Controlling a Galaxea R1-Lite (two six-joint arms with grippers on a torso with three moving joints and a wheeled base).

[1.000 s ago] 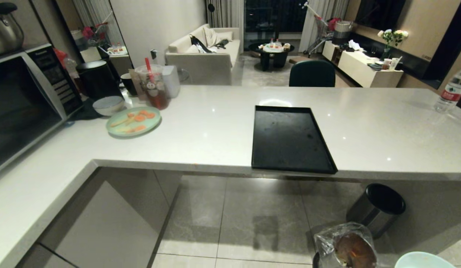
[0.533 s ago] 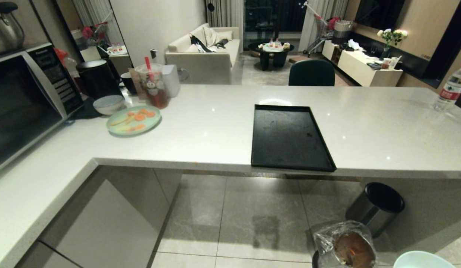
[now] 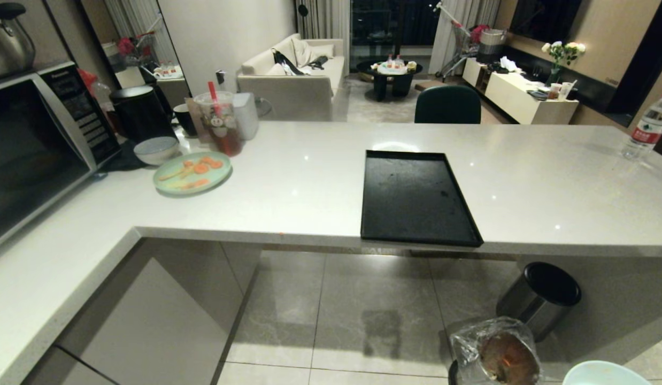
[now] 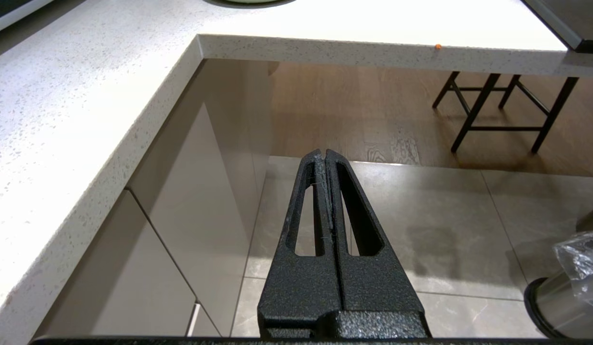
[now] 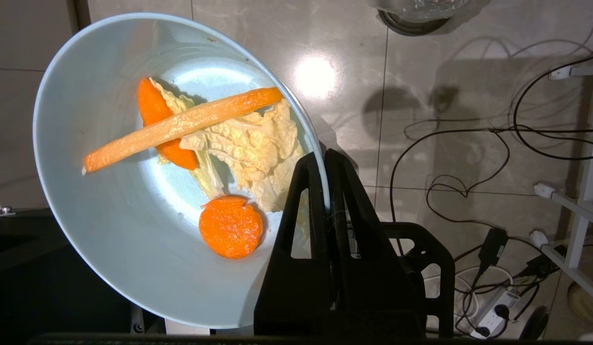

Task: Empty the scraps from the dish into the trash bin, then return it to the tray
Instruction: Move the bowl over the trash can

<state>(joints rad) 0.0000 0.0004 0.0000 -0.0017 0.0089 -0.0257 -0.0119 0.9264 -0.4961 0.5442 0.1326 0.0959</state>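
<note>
My right gripper [image 5: 324,157] is shut on the rim of the dish [image 5: 109,249], a pale-blue bowl held above the tiled floor. The scraps [image 5: 239,143] lie inside it: a carrot strip, round carrot slices and pale cabbage. Only the rim of the dish [image 3: 603,375] shows at the bottom right of the head view, just right of the trash bin [image 3: 494,353] with its crinkled clear bag. The bin's base [image 5: 414,21] is also in the right wrist view, beyond the dish. The black tray [image 3: 416,198] lies bare on the counter. My left gripper [image 4: 325,154] hangs shut and empty by the counter corner.
A steel bin with a black lid [image 3: 542,299] stands under the counter behind the trash bin. A mint-green plate [image 3: 192,172], speckled bowl [image 3: 155,151], drink cup [image 3: 218,125] and microwave [image 3: 37,144] crowd the counter's left. Cables [image 5: 469,158] trail over the floor.
The whole head view has shifted up slightly, a move of the camera. The dish, bin and tray keep their places.
</note>
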